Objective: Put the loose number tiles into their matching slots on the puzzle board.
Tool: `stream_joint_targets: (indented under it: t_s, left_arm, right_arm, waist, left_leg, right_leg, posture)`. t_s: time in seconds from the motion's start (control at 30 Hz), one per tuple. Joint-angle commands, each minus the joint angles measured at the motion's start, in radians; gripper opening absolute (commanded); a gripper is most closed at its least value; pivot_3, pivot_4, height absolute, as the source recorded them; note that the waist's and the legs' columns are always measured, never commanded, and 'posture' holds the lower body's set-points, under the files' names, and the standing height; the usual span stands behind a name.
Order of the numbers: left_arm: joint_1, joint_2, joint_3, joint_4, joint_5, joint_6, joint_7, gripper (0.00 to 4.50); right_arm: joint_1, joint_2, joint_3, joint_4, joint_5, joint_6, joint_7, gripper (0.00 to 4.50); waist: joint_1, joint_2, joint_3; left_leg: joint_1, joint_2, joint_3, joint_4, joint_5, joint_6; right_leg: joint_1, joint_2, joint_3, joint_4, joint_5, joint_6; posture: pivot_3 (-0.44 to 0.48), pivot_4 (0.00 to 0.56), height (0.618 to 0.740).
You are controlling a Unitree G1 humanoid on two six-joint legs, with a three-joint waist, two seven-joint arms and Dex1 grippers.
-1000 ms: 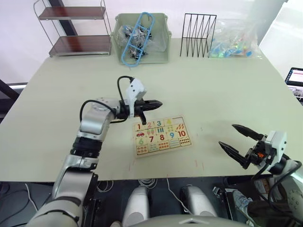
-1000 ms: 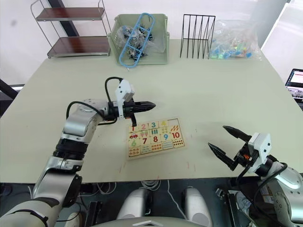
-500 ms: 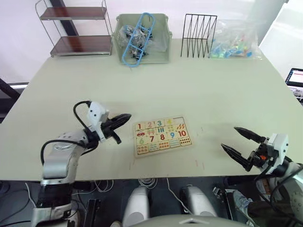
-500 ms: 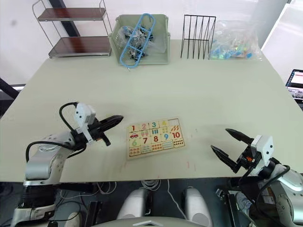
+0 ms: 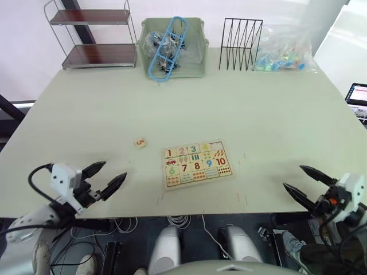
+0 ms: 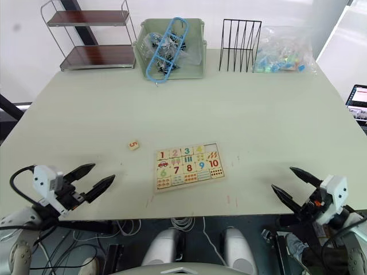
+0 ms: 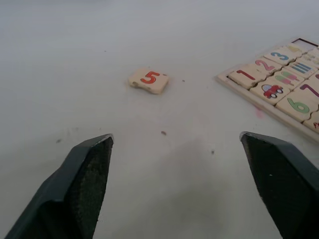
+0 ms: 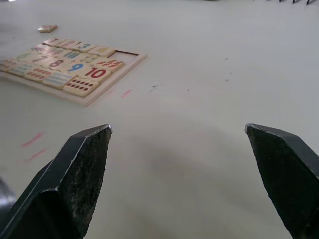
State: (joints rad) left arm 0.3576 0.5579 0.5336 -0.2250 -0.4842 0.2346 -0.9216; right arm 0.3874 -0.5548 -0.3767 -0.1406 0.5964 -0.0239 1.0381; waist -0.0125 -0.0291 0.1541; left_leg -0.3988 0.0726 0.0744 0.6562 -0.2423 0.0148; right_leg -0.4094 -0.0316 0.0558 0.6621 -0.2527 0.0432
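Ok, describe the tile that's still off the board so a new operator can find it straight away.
Start at the puzzle board near the front middle of the table. Look just past its corner on the robot's left, a little farther from the robot: a small pale wooden square lies alone on the bare tabletop, the loose tile. It carries a red 5, and unlike the other tiles it sits outside the board's rim.

Head stereo pair looked forward and down over the whole table [image 5: 241, 109], both eyes sharing the puzzle board [image 5: 196, 164]. Left wrist camera sat low near the table's left front, facing the 5 tile [image 7: 148, 79] and board corner. Right wrist camera, low, faced the board from farther off.
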Motion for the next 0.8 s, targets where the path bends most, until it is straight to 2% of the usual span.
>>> stream_joint_targets:
  t_s: [0.03,0.37,0.8]
  left_arm:
    - [0.023,0.017,0.032,-0.002,-0.027,-0.042,-0.031,4.43]
    - [-0.069,0.057,-0.029,0.098,-0.012,-0.068,-0.056,4.43]
    - [-0.086,0.094,-0.051,0.14,-0.019,-0.076,-0.105,4.43]
  right_arm:
    - [0.021,-0.006,-0.061,-0.015,0.036,-0.017,0.023,4.5]
    - [0.028,0.021,-0.083,0.049,-0.007,-0.107,0.032,4.5]
    - [0.028,0.033,-0.086,0.133,-0.032,-0.221,0.047,4.5]
  waist:
    - [0.0,0.0,0.0]
    - [0.001,0.0,0.0]
    - [-0.001,0.0,0.0]
  left_leg:
    - [0.0,0.0,0.0,0.0,0.0,0.0]
    - [0.0,0.0,0.0,0.0,0.0,0.0]
    - [0.0,0.0,0.002,-0.002,0.0,0.0]
  right_leg:
    - [0.0,0.0,0.0,0.0,0.0,0.001]
    - [-0.001,-0.001,0.0,-0.001,0.0,0.001]
    - [-0.002,-0.001,0.0,-0.001,0.0,-0.001]
  posture:
    - [0.0,0.15,0.74]
    - [0.0,0.15,0.74]
    - [0.0,0.15,0.74]
